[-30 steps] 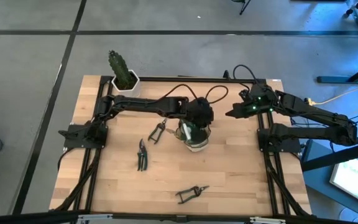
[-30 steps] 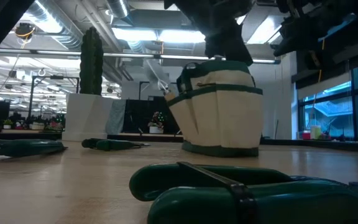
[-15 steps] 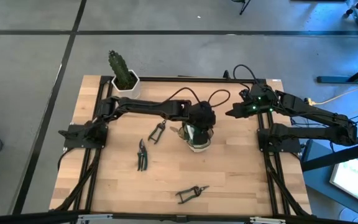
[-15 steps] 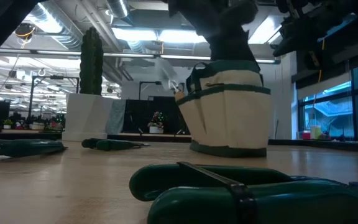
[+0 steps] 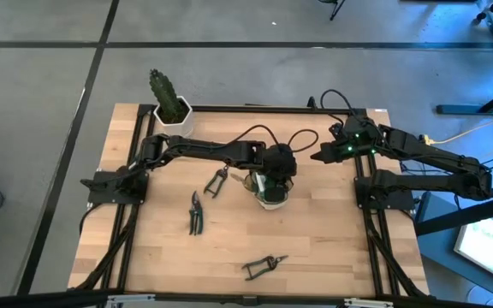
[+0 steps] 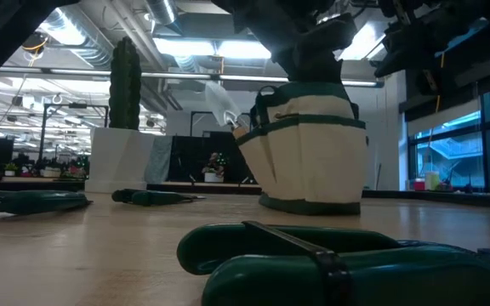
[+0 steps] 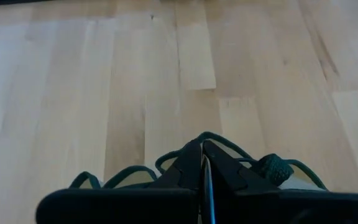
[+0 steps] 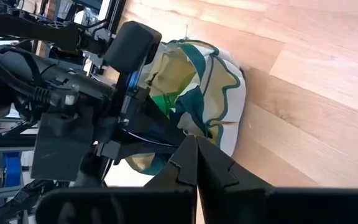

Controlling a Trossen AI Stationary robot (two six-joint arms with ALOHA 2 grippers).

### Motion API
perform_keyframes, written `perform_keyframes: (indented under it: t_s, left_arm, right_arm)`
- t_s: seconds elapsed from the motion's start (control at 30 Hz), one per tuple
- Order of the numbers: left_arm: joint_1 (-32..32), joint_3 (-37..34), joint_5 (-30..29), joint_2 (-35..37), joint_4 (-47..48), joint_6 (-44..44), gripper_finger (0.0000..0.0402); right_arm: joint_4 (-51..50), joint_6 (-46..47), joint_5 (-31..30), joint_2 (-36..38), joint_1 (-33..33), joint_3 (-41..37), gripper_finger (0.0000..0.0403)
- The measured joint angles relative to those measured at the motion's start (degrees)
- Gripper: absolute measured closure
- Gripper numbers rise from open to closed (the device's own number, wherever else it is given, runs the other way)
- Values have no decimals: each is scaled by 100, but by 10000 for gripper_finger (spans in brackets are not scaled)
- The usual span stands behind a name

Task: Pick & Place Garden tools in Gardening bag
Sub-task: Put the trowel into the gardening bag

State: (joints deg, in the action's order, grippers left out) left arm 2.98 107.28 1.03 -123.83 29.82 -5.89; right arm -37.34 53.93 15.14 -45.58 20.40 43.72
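The gardening bag (image 5: 270, 195), tan with green trim, stands on its base mid-table (image 6: 309, 144). A silver trowel (image 6: 221, 104) sticks out of its side, and something green (image 8: 160, 102) lies inside. My left gripper (image 5: 277, 171) is shut at the bag's mouth (image 7: 202, 149). My right gripper (image 5: 317, 157) hangs shut to the right of the bag (image 8: 196, 149) and touches nothing. Three pruning shears (image 5: 216, 180) (image 5: 196, 212) (image 5: 264, 266) lie flat on the table. My left gripper has the bag's green top trim (image 7: 229, 144) at its shut fingertips, coming slanting down from the table's left. The trim rises to a peak around the tips, which hide the exact spot. The bag's base stays on the table.
A cactus in a white pot (image 5: 171, 107) stands at the far left corner. The nearest shears (image 6: 313, 263) fill the front of the low view. Bare wood lies to the right of the bag and along the near edge.
My left gripper has sunk a little at the bag's mouth. The bag has slid slightly toward the table's right edge and now stands straighter than a second ago. The trowel blade at its side shows at about the same height.
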Motion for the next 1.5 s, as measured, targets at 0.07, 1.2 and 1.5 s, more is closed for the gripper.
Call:
perform_keyframes:
  t_s: [0.07,1.2,1.5]
  left_arm:
    - [0,0,-28,1,1,-19,399]
    - [-33,-2,-1,2,-7,63,276]
    - [-33,-2,1,2,-7,64,277]
  right_arm:
    - [2,0,-2,0,0,0,403]
    - [1075,-1086,344,-1044,-1001,2,207]
    - [1195,-2309,-266,-1184,-1375,2,206]
